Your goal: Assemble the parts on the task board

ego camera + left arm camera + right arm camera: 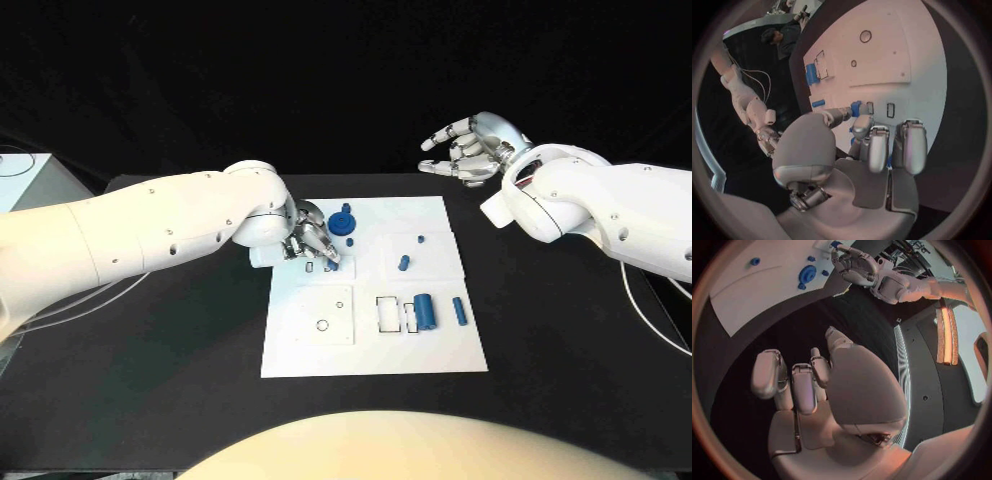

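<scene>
The white task board lies in the middle of the black table. My left hand reaches down onto its near-left upper part and pinches a small blue part at its fingertips, right by two small rectangular slots. A round blue part stands just behind that hand. A small peg and a short blue piece sit near the board's middle. A blue cylinder and a thin blue bar lie lower right. My right hand hovers off the board's far-right corner, loosely curled and holding nothing.
A white box stands at the table's left edge, with cables trailing under my left arm. A cable also hangs by my right arm. The board's lower-left panel has two small round holes.
</scene>
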Controlling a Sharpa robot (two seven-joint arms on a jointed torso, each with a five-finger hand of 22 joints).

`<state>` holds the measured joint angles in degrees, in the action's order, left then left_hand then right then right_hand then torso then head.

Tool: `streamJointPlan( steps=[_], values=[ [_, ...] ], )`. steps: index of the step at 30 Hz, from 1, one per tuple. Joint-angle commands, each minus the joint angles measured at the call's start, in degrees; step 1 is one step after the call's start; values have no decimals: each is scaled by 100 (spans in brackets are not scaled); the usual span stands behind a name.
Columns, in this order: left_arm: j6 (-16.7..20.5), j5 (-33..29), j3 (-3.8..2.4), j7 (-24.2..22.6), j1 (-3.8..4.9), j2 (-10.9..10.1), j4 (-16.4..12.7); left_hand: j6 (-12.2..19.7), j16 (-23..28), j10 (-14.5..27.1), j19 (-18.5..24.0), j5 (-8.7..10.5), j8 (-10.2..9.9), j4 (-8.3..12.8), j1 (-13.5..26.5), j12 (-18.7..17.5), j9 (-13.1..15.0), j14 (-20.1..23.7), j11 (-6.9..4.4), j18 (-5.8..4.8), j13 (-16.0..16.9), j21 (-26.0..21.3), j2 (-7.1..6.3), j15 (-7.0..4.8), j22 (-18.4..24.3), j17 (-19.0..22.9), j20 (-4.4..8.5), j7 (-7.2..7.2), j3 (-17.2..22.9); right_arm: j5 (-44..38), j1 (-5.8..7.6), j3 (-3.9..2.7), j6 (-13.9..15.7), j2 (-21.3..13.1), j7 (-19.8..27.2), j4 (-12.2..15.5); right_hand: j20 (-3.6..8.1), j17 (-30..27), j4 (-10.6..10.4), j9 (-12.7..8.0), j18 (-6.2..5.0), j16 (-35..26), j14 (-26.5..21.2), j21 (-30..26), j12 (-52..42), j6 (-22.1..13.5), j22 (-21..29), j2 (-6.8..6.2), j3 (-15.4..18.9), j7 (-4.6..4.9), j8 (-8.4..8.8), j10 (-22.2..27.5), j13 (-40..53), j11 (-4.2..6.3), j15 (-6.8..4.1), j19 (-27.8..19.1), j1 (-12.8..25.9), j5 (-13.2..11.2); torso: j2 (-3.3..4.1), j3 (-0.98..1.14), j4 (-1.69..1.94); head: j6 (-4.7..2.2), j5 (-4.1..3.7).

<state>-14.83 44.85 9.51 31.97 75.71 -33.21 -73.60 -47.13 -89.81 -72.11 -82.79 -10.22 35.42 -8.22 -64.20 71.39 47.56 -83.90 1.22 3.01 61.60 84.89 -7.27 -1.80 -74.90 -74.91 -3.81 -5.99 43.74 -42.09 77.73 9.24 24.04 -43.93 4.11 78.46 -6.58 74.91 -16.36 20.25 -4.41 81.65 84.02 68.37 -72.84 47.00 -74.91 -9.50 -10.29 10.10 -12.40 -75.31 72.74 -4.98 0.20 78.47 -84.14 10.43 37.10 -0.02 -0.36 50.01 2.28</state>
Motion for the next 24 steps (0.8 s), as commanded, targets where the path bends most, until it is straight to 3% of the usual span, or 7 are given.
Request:
streamJointPlan(
  steps=[1, 5, 8, 11, 18, 24],
  values=[
    [218, -316, -5, -110, 0, -36, -62, -81, -19, -61, -41, -203, 50, 975, 95, -10, 143, -610, -10, -58, 15, 42, 0, -46, -432, -1509, 11, 45, 962, -54, -12, -1, -109, 4, 25, -6, -13, 121, -3, 13, -44, -18, 201, -26, 4, -22, -281, 11, -38, -12, -27, 18, -6, -2, 45, -26, 55, 29, -7, 1, 9, -1, 5],
    [404, -359, -7, -139, 1, -143, -176, -160, -19, -148, -90, -771, 130, 1050, 218, 28, 232, -610, -55, -73, 64, 78, -92, -87, -510, -1509, 48, 89, 966, -54, -20, 0, -102, -8, 27, -9, -13, 121, -3, 13, -44, -18, 201, -26, 4, -22, -281, 11, -38, -12, -27, 18, -6, -2, 45, -26, 55, 29, -8, 5, 9, -1, 18],
    [636, -287, -7, -194, 1, -236, -287, -206, -19, -203, -122, -1027, 166, 1078, 259, 56, 264, -610, -81, -83, 100, 100, -141, -111, -558, -1509, 71, 115, 965, -54, -22, 0, -85, -27, 33, -9, -13, 113, -3, 14, -47, -24, 199, -39, 10, -24, -274, 10, -39, -12, -30, 24, -14, -2, 44, -32, 59, 30, -8, 4, 6, -1, 28],
    [907, -129, -5, -265, -4, -345, -416, -283, -19, -300, -171, -1524, 216, 1095, 324, 108, 305, -610, -122, -99, 171, 134, -220, -152, -631, -1509, 111, 159, 936, -54, -23, 0, -69, -57, 36, -11, -13, 86, -4, 14, -53, -41, 191, -65, 31, -25, -260, 10, -39, -11, -31, 42, -35, -2, 44, -46, 60, 30, -9, 4, 4, -1, 27],
    [1509, 467, 0, -421, -111, -612, -753, -319, -19, -337, -179, -1649, 232, 1127, 317, 125, 318, -610, -143, -101, 195, 139, -251, -171, -643, -1509, 129, 179, 921, -54, -23, 2, -42, -127, 34, -19, -13, 74, -4, 15, -55, -49, 187, -76, 33, -27, -254, 9, -39, -11, -32, 44, -37, -2, 44, -51, 61, 31, -25, 17, 15, -1, 41],
    [1934, 965, 3, -504, -236, -704, -903, -337, -19, -348, -188, -1666, 239, 1138, 306, 127, 320, -610, -151, -104, 196, 145, -253, -178, -656, -1509, 136, 187, 929, -54, -24, 7, -32, -149, 35, -51, -13, 61, -4, 15, -57, -58, 183, -84, 34, -30, -250, 7, -38, -11, -33, 45, -39, -2, 44, -55, 64, 31, -50, 31, 51, -1, 53]
  ],
)
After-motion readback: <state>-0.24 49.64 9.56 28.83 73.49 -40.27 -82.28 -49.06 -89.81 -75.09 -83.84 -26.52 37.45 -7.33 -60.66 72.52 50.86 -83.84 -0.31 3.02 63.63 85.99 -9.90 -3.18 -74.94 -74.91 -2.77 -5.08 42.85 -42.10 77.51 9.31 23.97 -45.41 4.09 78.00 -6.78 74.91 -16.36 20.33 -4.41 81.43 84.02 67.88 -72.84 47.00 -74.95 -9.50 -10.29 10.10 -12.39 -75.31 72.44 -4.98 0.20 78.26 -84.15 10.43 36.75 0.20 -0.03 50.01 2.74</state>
